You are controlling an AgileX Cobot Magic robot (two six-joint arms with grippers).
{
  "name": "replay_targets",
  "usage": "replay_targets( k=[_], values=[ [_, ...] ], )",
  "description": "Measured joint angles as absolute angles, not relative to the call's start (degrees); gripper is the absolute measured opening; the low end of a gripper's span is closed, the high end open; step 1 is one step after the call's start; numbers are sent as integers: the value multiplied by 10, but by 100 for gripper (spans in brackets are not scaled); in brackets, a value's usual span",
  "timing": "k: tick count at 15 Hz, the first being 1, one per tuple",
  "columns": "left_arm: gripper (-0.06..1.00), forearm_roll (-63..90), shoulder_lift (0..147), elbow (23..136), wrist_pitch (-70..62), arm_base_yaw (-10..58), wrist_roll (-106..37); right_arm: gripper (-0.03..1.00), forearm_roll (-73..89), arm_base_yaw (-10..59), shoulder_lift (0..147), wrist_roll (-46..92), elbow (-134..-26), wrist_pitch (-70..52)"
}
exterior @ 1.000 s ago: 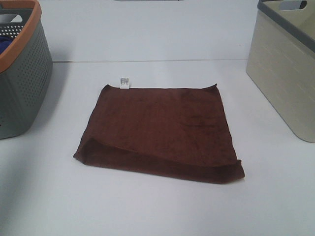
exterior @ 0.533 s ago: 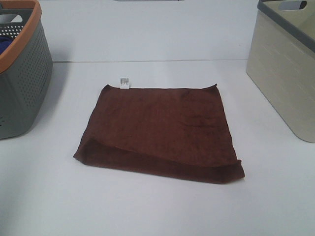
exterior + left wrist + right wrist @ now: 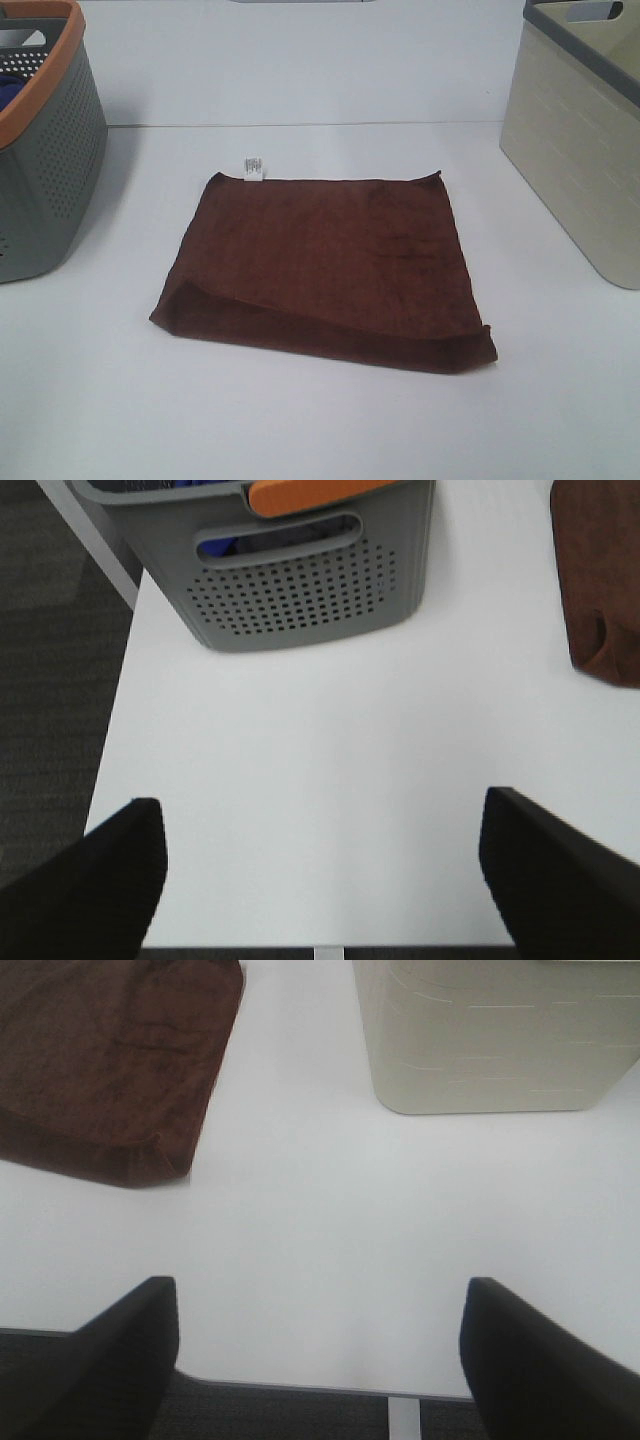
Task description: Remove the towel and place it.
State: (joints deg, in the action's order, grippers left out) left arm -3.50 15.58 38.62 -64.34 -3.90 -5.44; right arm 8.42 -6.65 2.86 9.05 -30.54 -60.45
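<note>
The white table point(image 3: 330, 420) carries everything here, and near its middle lies the dark reddish-brown terry towel point(image 3: 325, 265), folded roughly square and flat, with its thicker folded edge toward the near side of the table and a small white tag point(image 3: 253, 167) at the far left corner. It is well apart from the grey perforated plastic basket with an orange rim point(image 3: 45, 150) on the left, which has blue fabric point(image 3: 8, 92) inside, and from the beige plastic bin with a grey rim point(image 3: 580, 130) on the right. Neither arm shows in the high view; both hang back over the near table edge. The left claw point(image 3: 320, 870) is spread wide and empty, with the towel's near left corner off to its inner side, ahead. The right claw point(image 3: 320, 1345) is likewise spread and empty, and the towel's near right corner sits ahead on its inner side, seemingly a little closer. By my reckoning the right arm has the shorter reach, forward and inward to that folded corner.
</note>
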Motion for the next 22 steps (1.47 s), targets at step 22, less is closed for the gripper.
replay_targets(
  k=[22],
  values=[
    [81, 51, -2, 291, -603, -5, -101, 68, 44, -66, -3, 61, -289, -610]
  ],
)
